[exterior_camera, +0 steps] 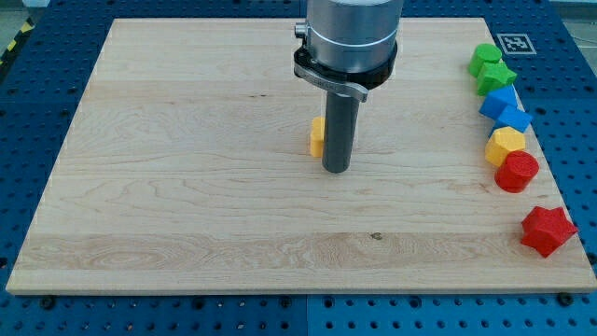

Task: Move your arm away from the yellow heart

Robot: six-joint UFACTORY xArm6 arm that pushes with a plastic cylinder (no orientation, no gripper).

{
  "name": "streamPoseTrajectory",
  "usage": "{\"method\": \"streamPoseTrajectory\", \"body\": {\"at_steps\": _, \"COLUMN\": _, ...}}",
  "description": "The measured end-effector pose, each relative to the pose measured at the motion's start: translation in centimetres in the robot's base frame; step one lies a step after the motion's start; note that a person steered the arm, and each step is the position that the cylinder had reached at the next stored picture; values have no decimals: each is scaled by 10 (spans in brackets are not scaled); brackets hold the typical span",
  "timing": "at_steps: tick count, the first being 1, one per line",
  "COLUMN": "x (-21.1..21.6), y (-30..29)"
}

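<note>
Standing mid-counter (187,187), my tip (336,171) sits just beside the yellow heart (317,136), partly hiding it. We carry no hand to open or close. Withdrawal remains undone.

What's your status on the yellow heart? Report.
My tip down on board, right beside yellow block, which it half hides. Not backed away yet. Other blocks far off at view's right edge.

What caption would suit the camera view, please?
My tip stands beside the yellow block mid-board.
</note>
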State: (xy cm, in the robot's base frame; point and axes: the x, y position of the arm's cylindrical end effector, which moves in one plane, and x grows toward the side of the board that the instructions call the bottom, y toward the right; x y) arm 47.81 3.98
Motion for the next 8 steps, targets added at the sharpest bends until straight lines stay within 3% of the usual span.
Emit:
{"method": "streamPoseTrajectory", "body": {"at_steps": 2, "x": -30, "y": 0}}
{"method": "streamPoseTrajectory", "body": {"at_steps": 5, "x": 28, "y": 1}}
{"method": "streamPoseTrajectory", "body": {"at_steps": 8, "x": 47, "y": 65}}
